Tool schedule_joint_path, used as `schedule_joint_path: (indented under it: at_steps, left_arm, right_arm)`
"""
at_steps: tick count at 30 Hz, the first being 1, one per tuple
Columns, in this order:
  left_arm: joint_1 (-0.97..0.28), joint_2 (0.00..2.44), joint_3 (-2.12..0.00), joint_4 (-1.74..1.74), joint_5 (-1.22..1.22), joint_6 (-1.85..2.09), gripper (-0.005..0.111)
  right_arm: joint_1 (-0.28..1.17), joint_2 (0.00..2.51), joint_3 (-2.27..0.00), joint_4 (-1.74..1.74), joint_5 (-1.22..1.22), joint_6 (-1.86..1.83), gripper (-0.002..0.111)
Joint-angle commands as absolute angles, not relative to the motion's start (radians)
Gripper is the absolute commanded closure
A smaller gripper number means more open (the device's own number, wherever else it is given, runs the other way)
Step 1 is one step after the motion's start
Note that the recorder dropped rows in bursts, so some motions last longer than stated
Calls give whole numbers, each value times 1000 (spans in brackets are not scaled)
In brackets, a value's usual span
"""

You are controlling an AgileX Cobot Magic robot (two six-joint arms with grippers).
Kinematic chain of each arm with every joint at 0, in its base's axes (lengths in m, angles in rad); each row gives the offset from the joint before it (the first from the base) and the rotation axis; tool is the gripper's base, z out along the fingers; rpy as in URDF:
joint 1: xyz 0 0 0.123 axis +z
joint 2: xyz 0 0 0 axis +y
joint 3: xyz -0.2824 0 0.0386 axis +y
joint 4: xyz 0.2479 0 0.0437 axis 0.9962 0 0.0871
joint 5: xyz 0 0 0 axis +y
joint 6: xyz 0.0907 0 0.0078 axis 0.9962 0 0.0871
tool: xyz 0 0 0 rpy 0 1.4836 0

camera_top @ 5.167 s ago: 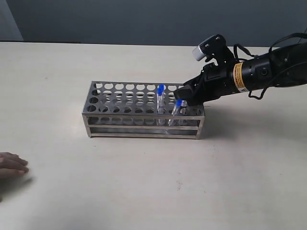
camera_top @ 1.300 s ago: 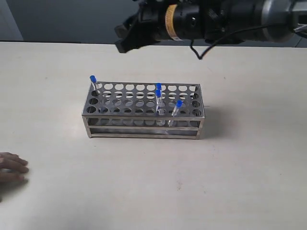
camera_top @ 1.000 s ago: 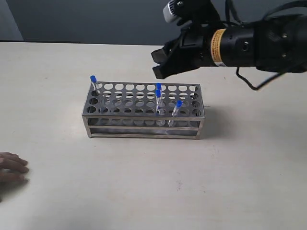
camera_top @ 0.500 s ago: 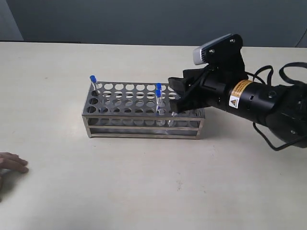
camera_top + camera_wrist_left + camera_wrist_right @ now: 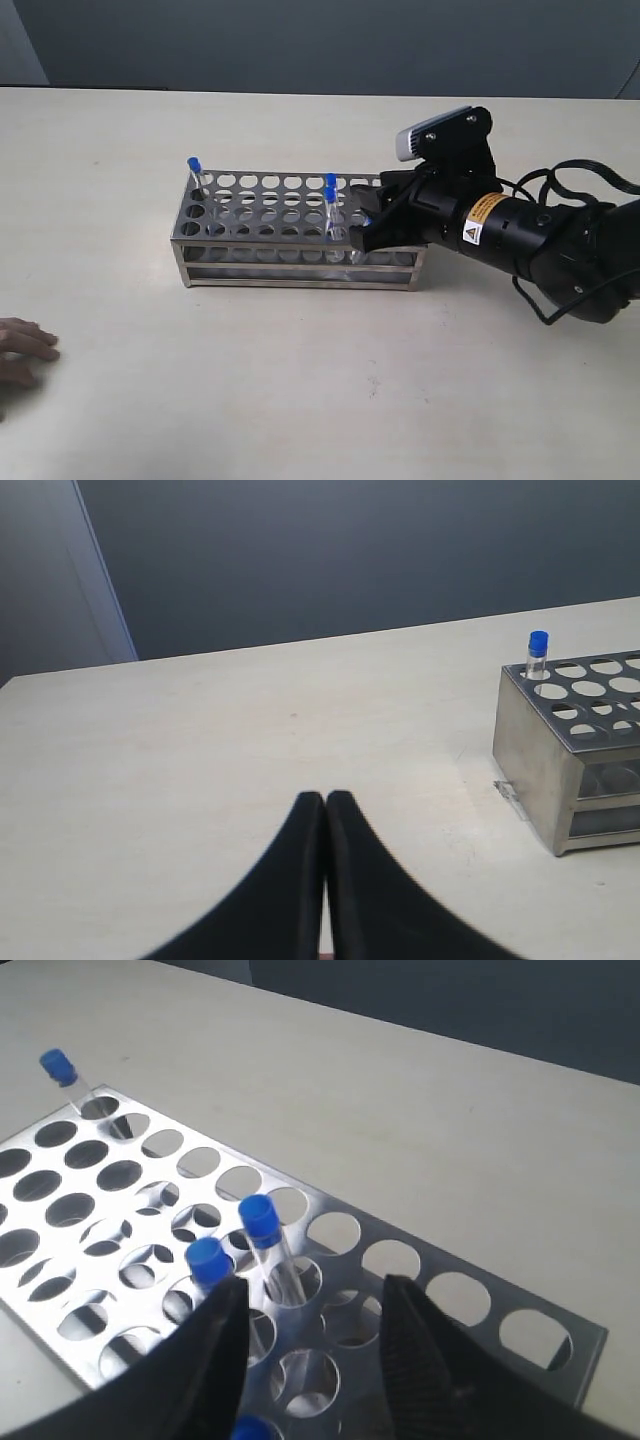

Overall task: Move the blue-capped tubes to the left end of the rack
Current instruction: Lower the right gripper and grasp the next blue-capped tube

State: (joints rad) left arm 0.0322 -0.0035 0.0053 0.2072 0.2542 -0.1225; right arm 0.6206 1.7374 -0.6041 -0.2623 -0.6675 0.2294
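Observation:
The silvery rack (image 5: 260,205) stands mid-table. One blue-capped tube (image 5: 194,166) stands in its far left corner hole. Two more tubes (image 5: 330,187) stand close together right of the middle. My right gripper (image 5: 362,226) hangs low over the rack's front right part, open. In the right wrist view its fingers (image 5: 215,1350) stand wide over the rack (image 5: 575,1322), with a blue cap (image 5: 250,1428) low between them, untouched. Two tubes (image 5: 260,1216) (image 5: 208,1260) stand just beyond the fingertips, and the corner tube (image 5: 58,1065) is far off. My left gripper (image 5: 325,798) is shut and empty, away from the rack (image 5: 535,750).
A person's hand (image 5: 22,350) rests on the table at the left edge. The right arm's black body (image 5: 520,235) stretches over the table right of the rack. The light tabletop (image 5: 300,380) lies bare in front.
My right arm has swung down from high behind the rack to its right end. The gripper now sits low over the front right holes, still open. One tube has moved to the far left corner hole.

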Motion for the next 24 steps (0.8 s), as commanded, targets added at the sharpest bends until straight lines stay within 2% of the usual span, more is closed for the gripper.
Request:
schedule_joint_path:
  at_steps: [1, 14, 24]
  left_arm:
    - [28, 0, 0, 202, 246, -123, 106]
    - [28, 0, 0, 202, 246, -123, 106]
    - [28, 0, 0, 202, 246, -123, 106]
  right_arm:
    - [619, 1741, -602, -290, -644, 246, 67]
    - [619, 1845, -602, -358, -713, 326, 67]
    - [619, 1761, -602, -434, -735, 326, 65]
